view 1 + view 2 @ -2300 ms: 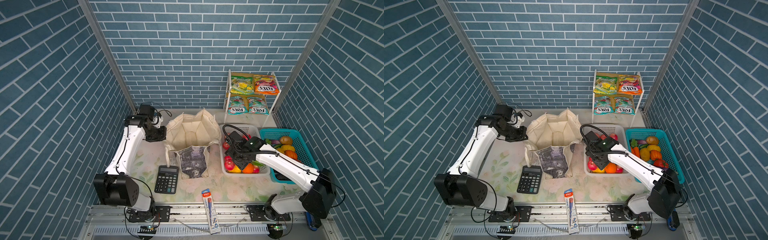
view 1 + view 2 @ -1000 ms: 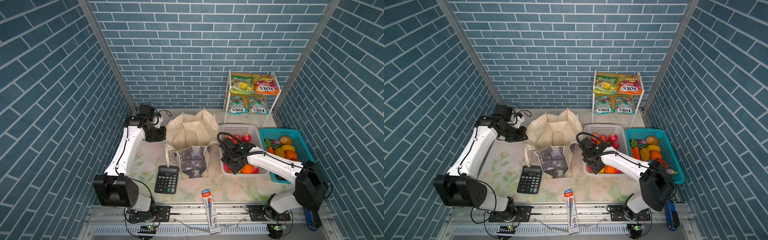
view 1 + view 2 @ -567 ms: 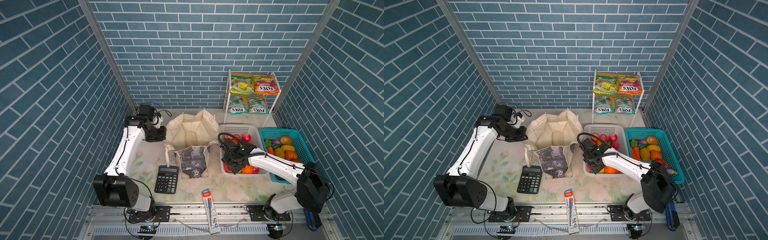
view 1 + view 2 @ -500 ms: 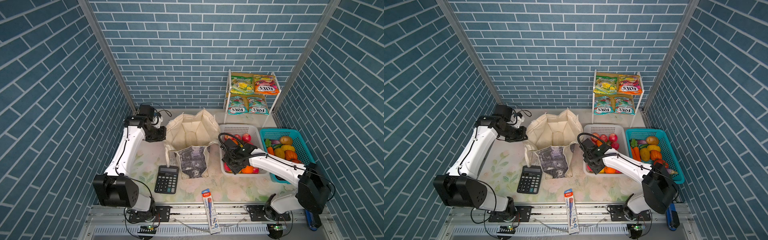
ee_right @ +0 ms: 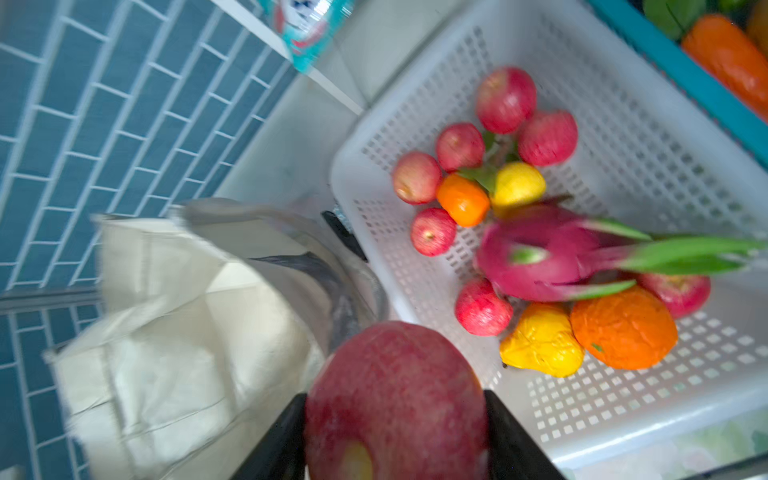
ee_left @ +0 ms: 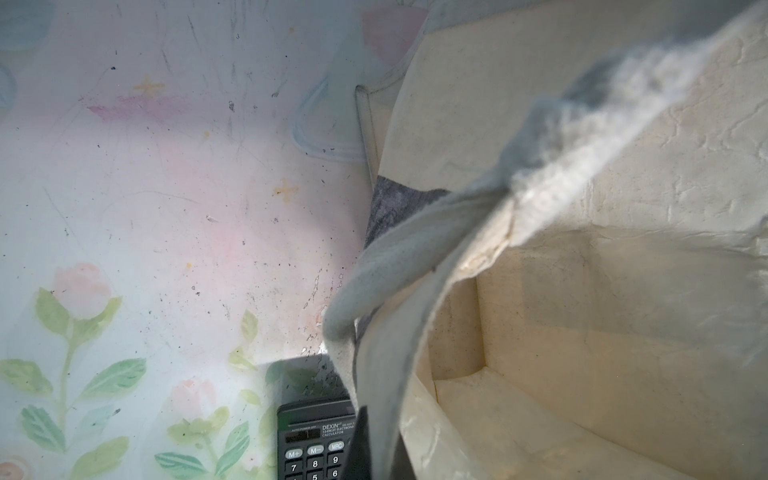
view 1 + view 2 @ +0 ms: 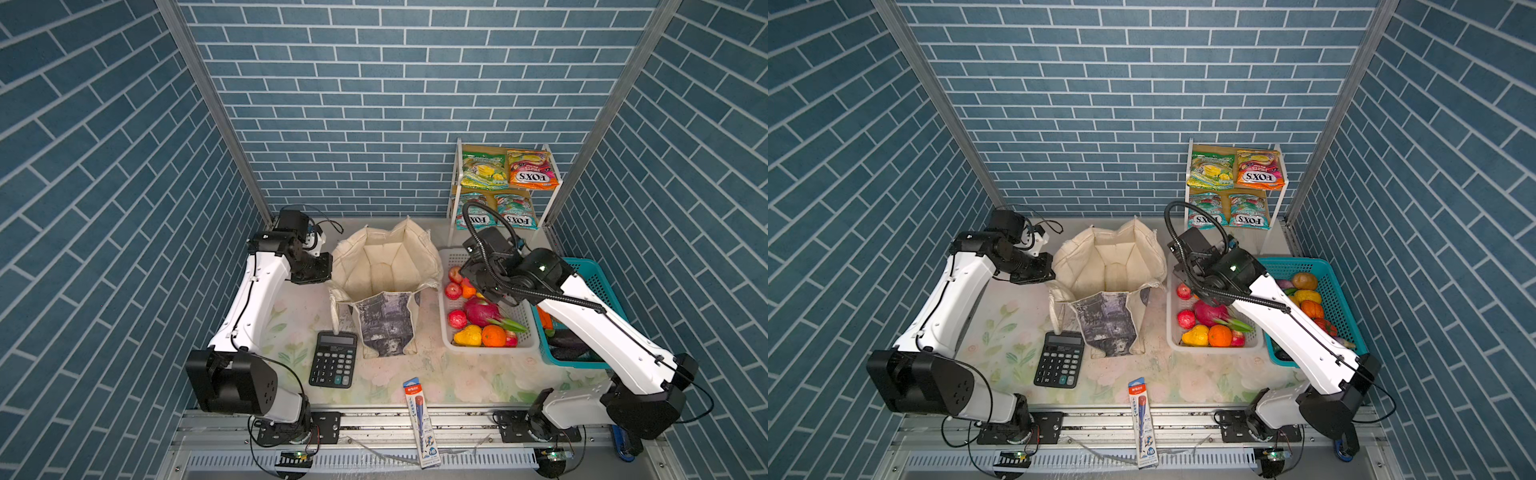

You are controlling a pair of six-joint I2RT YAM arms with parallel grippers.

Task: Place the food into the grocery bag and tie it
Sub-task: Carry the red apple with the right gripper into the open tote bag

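Starting at the left, the left hand (image 7: 323, 272) is seen fully closed on the left rim of the grocery bag (image 7: 386, 266). The bag is stood upright and open in the middle of the surface (image 7: 457, 374), and a calculator (image 7: 333, 359) is laid at its front left corner. Further right, a red apple (image 5: 395, 386) is gripped by the right hand (image 5: 395, 419), the jaws kept partly apart around it, above the side of the white basket (image 7: 486, 347) nearest the bag. A dragon fruit (image 7: 482, 311) and an orange (image 7: 493, 336) are seen inside this basket. 4 candy packets (image 7: 528, 174) are kept on the shelf (image 7: 457, 187) behind.
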